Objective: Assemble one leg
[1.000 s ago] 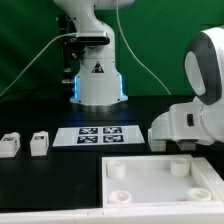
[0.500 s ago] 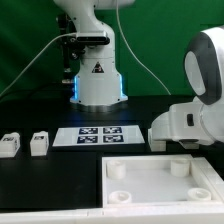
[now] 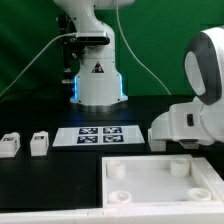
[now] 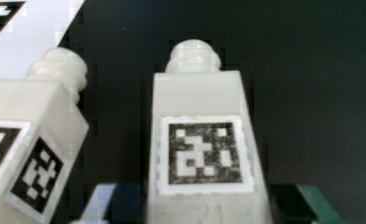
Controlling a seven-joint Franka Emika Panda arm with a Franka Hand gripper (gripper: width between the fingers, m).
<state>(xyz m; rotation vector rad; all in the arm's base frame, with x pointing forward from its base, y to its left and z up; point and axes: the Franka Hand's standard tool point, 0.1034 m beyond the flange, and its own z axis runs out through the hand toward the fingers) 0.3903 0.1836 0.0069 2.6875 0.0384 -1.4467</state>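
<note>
The surface (image 3: 40,190) is carrying one marker board (image 3: 98,135), one square panel (image 3: 150,186) and two legs, end leg (image 3: 10,146) and neighbour leg (image 3: 39,144), while the wrist view is showing two legs, centre leg (image 4: 203,130) and side leg (image 4: 34,120).

The leg (image 4: 201,120) sits between the fingers (image 4: 123,206), a 2nd leg (image 4: 34,120) beside it.

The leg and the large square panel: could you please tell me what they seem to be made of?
The leg: likely white plastic, matte, with smooth moulded edges; its black-and-white tag looks printed. The panel: probably the same matte white plastic, uniform, without grain.
</note>
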